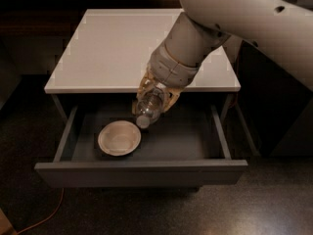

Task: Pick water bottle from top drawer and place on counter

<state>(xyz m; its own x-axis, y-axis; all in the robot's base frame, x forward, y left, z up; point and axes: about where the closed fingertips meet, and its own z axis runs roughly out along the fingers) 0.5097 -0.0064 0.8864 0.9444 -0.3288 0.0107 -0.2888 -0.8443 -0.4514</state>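
Observation:
The top drawer [146, 171] of the grey cabinet is pulled open, with a grey interior. My gripper [155, 93] hangs at the front edge of the white counter [112, 48], above the drawer's back middle, and is shut on the water bottle [148, 106]. The clear bottle is lifted off the drawer floor and tilts with its white cap down and to the left. The large white arm reaches in from the upper right and hides the counter's right part.
A round white bowl [119, 138] lies in the drawer, left of centre, just below and left of the bottle's cap. An orange cable [46, 214] runs across the dark floor at the lower left. Dark furniture stands to the right of the cabinet.

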